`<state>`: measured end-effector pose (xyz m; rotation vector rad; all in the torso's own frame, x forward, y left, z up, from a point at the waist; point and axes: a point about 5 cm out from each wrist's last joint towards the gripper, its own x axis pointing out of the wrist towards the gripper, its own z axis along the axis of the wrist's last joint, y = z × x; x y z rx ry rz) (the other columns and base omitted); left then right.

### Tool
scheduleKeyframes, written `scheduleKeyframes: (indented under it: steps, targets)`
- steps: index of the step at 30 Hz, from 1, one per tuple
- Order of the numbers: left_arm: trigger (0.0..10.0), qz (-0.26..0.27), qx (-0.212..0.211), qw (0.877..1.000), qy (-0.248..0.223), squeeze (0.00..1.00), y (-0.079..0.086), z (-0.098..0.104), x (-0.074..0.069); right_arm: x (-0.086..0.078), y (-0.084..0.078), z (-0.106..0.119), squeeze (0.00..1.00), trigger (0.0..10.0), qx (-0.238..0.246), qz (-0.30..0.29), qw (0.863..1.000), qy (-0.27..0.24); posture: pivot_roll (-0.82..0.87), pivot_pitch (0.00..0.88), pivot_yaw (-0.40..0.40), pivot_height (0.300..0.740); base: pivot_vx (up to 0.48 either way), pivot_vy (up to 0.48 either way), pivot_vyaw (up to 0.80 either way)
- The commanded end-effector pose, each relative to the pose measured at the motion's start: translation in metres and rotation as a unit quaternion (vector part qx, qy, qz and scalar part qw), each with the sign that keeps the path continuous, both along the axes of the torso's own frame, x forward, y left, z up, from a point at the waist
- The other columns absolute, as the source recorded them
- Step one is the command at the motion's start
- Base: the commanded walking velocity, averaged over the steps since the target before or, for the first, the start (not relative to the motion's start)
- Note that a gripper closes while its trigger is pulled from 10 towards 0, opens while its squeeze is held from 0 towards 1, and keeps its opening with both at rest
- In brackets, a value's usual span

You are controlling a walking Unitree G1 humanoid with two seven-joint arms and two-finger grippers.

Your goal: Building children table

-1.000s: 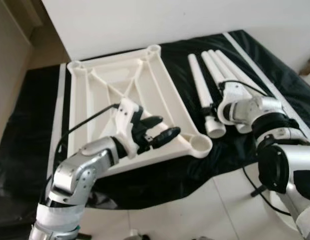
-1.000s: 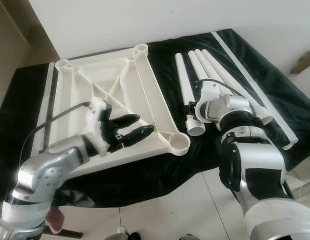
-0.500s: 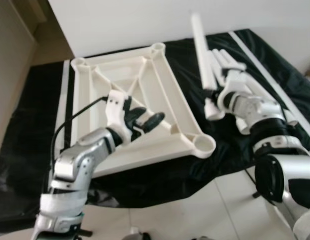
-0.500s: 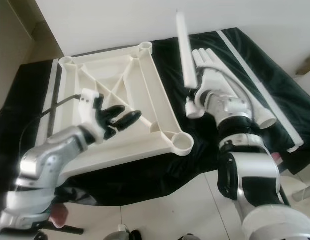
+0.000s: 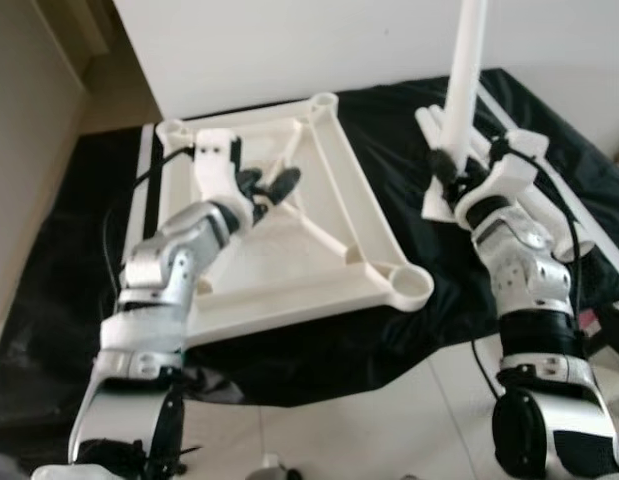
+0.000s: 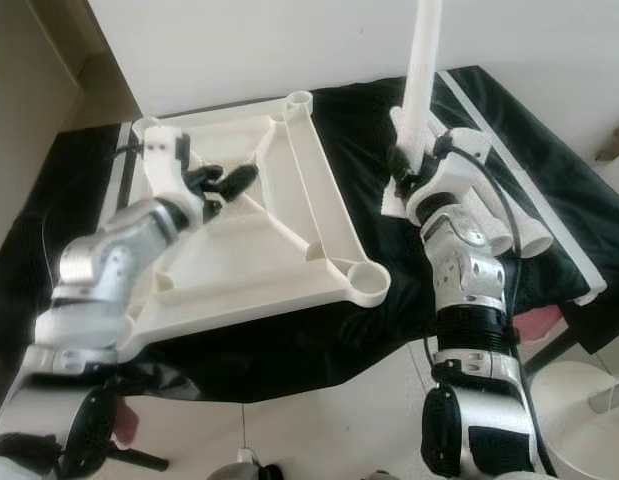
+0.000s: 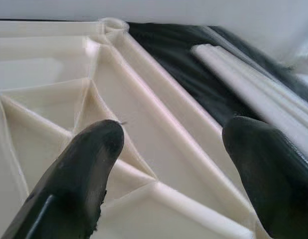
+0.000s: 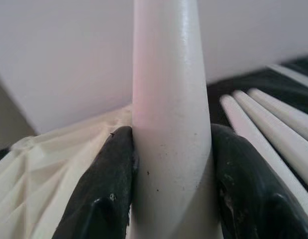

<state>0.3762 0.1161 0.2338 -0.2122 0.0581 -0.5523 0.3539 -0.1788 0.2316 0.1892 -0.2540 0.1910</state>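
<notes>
Left arm: silver, bent at the elbow, reached forward and up; wrist carried a white camera block with a black cable; left claw [image 5: 272, 186] pointed to the robot's right, its two black fingers [image 7: 79, 174] spread apart with nothing between them. Right arm: silver, forearm reached forward, nearly level; right claw [image 5: 451, 178] at its far end, both black fingers [image 8: 106, 189] pressed against the sides of an upright white table leg [image 5: 463, 70].

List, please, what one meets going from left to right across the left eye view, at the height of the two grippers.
Left gripper, open above the upturned white tabletop → black cloth → upright table leg held in the right gripper → spare legs lying on the cloth.
</notes>
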Motion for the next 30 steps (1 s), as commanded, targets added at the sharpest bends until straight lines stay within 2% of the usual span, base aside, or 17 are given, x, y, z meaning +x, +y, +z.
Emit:
scheduleKeyframes:
  steps: [1, 6, 9, 11, 19, 21, 26, 30]
  targets:
    - [10.0, 0.007, 0.001, 1.000, -0.006, 0.00, -0.001, 0.005, 0.006, -0.006, 0.015, 0.005, 0.00, 10.0, -0.019, 0.035, 0.999, -0.027, -0.02, 0.000, 0.080, 0.740, 0.000, 0.000, 0.00]
    - [10.0, 0.006, -0.005, 1.000, -0.014, 0.00, -0.009, 0.015, 0.014, -0.016, 0.029, 0.008, 0.00, 10.0, -0.020, 0.072, 0.996, -0.052, -0.02, 0.000, 0.081, 0.740, 0.000, 0.000, 0.00]
    - [10.0, -0.012, -0.005, 0.999, -0.029, 0.00, -0.028, 0.032, 0.024, -0.027, 0.047, 0.008, 0.00, 10.0, -0.016, 0.124, 0.990, -0.068, -0.02, 0.000, 0.075, 0.740, 0.000, 0.000, 0.00]
    - [10.0, -0.018, -0.004, 0.999, -0.034, 0.00, -0.033, 0.036, 0.026, -0.029, 0.051, 0.007, 0.00, 10.0, -0.013, 0.136, 0.988, -0.069, -0.02, 0.000, 0.070, 0.740, 0.000, 0.000, 0.00]
    - [10.0, -0.052, -0.001, 0.997, -0.059, 0.00, -0.056, 0.057, 0.031, -0.039, 0.072, 0.002, 0.00, 10.0, -0.012, 0.200, 0.977, -0.071, 0.00, 0.000, 0.051, 0.740, 0.000, 0.000, 0.00]
    - [10.0, -0.052, -0.001, 0.997, -0.059, 0.00, -0.056, 0.057, 0.031, -0.039, 0.072, 0.002, 0.00, 10.0, -0.012, 0.200, 0.977, -0.071, 0.00, 0.000, 0.051, 0.740, 0.000, 0.000, 0.00]
    - [10.0, -0.088, -0.019, 0.993, -0.076, 0.00, -0.073, 0.077, 0.030, -0.043, 0.087, -0.004, 0.00, 10.0, -0.012, 0.234, 0.970, -0.067, 0.00, 0.000, 0.056, 0.740, 0.000, 0.000, 0.00]
    - [10.0, -0.101, -0.026, 0.991, -0.081, 0.00, -0.077, 0.082, 0.029, -0.043, 0.089, -0.005, 0.00, 10.0, -0.013, 0.238, 0.969, -0.066, 0.00, 0.000, 0.056, 0.740, 0.000, 0.000, 0.00]
